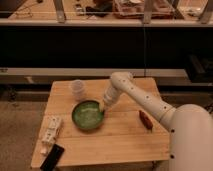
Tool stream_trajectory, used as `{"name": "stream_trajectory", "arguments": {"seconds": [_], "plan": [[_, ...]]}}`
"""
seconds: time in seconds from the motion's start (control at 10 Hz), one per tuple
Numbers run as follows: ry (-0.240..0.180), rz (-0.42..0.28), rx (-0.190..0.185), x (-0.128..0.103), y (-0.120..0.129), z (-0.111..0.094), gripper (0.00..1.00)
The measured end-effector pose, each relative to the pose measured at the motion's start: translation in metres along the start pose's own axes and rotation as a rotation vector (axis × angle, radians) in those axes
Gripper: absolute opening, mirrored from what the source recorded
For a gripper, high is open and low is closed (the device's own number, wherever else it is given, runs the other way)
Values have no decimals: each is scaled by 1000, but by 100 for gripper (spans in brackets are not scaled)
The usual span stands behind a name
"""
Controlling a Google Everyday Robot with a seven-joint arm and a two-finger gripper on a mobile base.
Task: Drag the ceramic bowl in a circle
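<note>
— Where is your end effector right now?

— My end effector point(102, 106) is down at the upper right rim of the bowl point(87, 115), a little left of the frame's centre. My arm point(145, 100) reaches in from the lower right, bends high, then drops to the rim.

— Is it gripping the rim?

— I can't tell. The tip meets the bowl's edge, but whether it pinches the rim or only presses against it is not something I can make out.

— And the bowl itself?

— It sits on the worktop point(120, 145), left of middle, upright, green inside. The cup point(77, 88) stands just above and left of it, near but apart. A white item point(50, 131) and a dark flat one point(52, 157) lie to the lower left, and a reddish thing point(145, 120) lies well to the right.

— So what does the coming move turn on?

— The bowl's body lies down and to the left of my contact point. Being round, it has no long axis to mind; what matters is that I meet it at one edge, so I judge it may pivot as I sweep. The cup is the closest thing to the circle's path, and the white item comes next.
</note>
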Motion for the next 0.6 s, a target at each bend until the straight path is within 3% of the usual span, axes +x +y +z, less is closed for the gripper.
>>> {"name": "stream_trajectory", "arguments": {"seconds": [0.3, 0.6], "plan": [[28, 90, -41, -16, 60, -18, 0], [64, 138, -109, -69, 110, -49, 0]]}}
